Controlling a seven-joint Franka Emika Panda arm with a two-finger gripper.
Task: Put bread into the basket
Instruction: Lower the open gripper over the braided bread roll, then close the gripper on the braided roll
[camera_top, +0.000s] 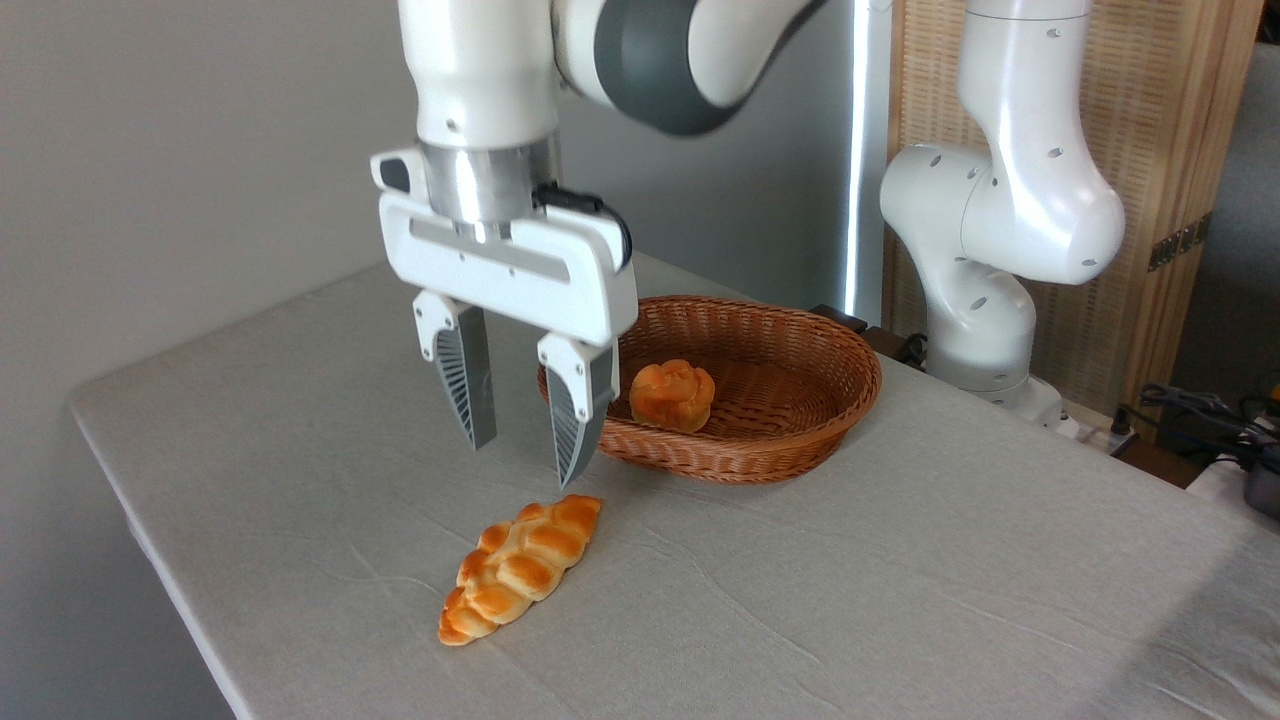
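Note:
The bread (520, 566), a long braided golden loaf, lies flat on the grey tablecloth toward the front. Behind it to the right stands the reddish-brown wicker basket (800, 330). My gripper (520, 462) hangs open above the table, its two ribbed fingers pointing down. It is a little above and behind the loaf's far end, left of the basket, and nothing sits between the fingers. The right finger overlaps the basket's left rim in the picture.
A small round knotted bun (672, 394) rests inside the basket. The arm's white base (985, 300) stands at the table's back right. The table edge (150, 540) runs along the left; cables lie at far right.

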